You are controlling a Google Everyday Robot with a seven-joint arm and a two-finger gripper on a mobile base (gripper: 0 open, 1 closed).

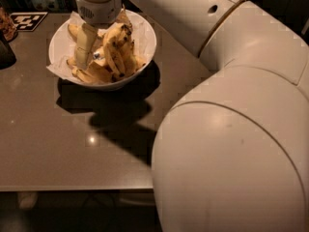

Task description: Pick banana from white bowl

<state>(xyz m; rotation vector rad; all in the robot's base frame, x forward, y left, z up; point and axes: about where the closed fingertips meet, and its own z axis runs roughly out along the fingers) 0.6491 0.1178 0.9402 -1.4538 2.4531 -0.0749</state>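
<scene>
Nearest the camera, the robot's broad white arm (231, 144) fills the lower right and rises over the right edge of the grey-brown surface (58, 149), reaching on toward the far left corner. The near part of the surface carries a bright glint of light and, farther in, the dark shadow cast by the arm and the dish. Beyond that shadow, toward the far left corner, stands the white bowl (147, 37), deep and glossy, with a crinkled paper lining (55, 69) poking out over its left rim. Inside it lie the bananas (118, 50), several yellow ones with brown speckles and dark tips, some flat along the bottom and a cluster leaning upright on the right side of the bowl. The gripper (91, 57) hangs straight down from the wrist above the bowl's far rim, its pale lower part reaching in among the fruit just beside the upright cluster; whether it has closed on anything cannot be told. At the far left corner lies a black-and-white marker tag (28, 20), and a dark object (6, 52) sits at the left edge.
</scene>
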